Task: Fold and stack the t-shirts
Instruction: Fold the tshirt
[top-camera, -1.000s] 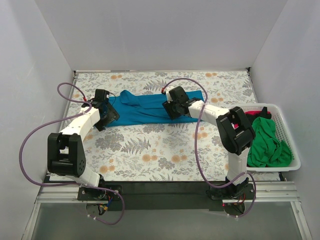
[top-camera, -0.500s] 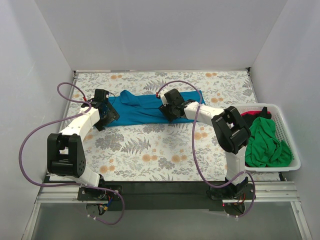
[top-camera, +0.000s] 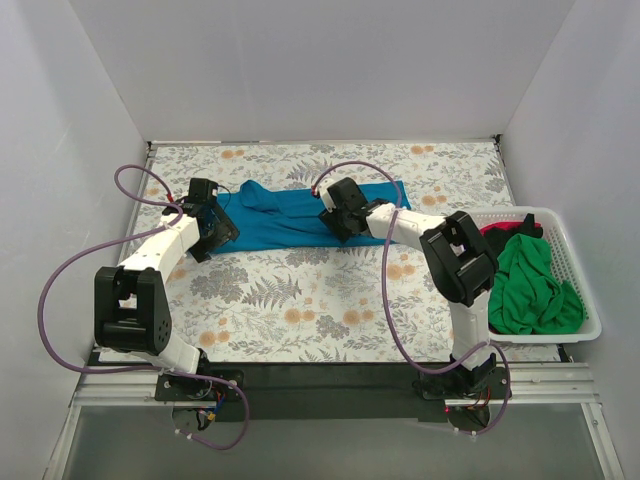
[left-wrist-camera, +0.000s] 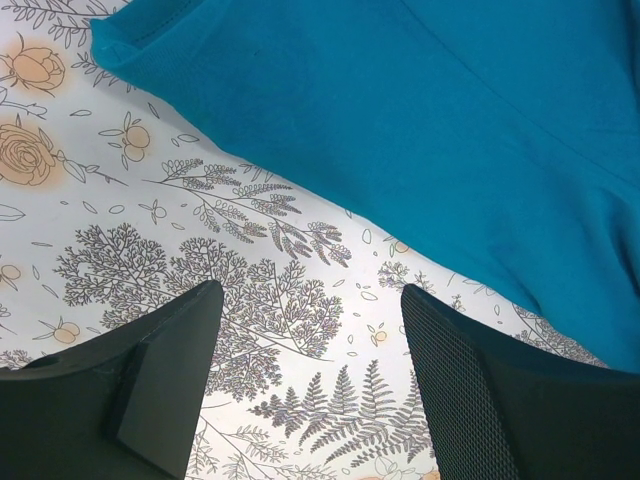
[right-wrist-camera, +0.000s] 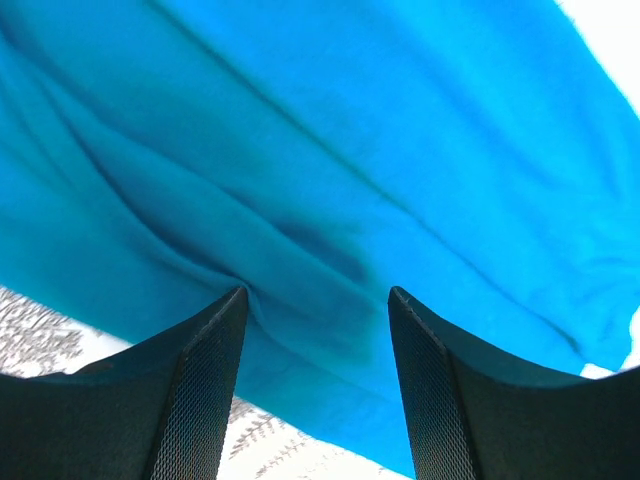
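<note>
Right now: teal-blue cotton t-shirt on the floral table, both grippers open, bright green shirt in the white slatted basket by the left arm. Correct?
Wrong side: the white slatted basket holding the bright green shirt sits by the right arm, per the top external view. Rest holds.

The left arm (top-camera: 165, 245) and the right arm (top-camera: 420, 222) are alike: white tubular links joined by bulky black joint housings. Each stands on a black base plate (top-camera: 195, 385) fixed to a dark rail (top-camera: 330, 375) along the near edge of the surface (top-camera: 300, 300). A thin purple cable (top-camera: 60, 280) runs in loose loops from each base, out beside its arm, to the wrist over the far half of the surface. The left tool (left-wrist-camera: 310, 330) and the right tool (right-wrist-camera: 318, 320) are matt black, with two wedge-shaped fingers (left-wrist-camera: 470, 400) whose inner faces carry a fine mesh-like texture.
</note>
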